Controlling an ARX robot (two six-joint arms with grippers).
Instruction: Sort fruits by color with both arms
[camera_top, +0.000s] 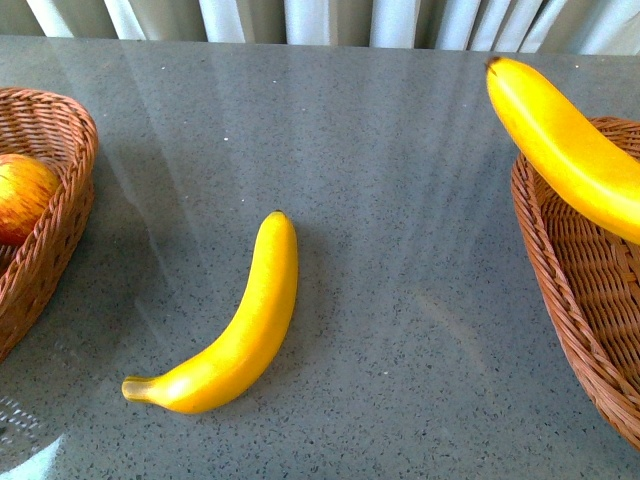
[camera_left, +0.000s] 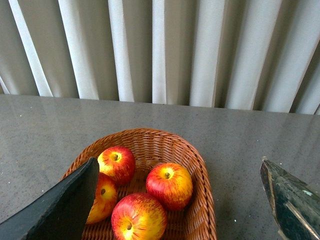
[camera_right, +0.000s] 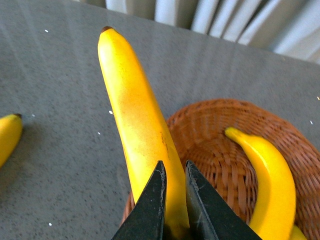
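A banana (camera_right: 135, 110) is clamped by the right gripper (camera_right: 173, 172), above a wicker basket (camera_right: 210, 130) holding a second banana (camera_right: 270, 180). The left gripper (camera_left: 178, 161) is spread apart over four basketed apples (camera_left: 170, 185).

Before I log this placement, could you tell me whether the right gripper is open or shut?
Shut: the right gripper pinches the banana between its fingers over the basket.
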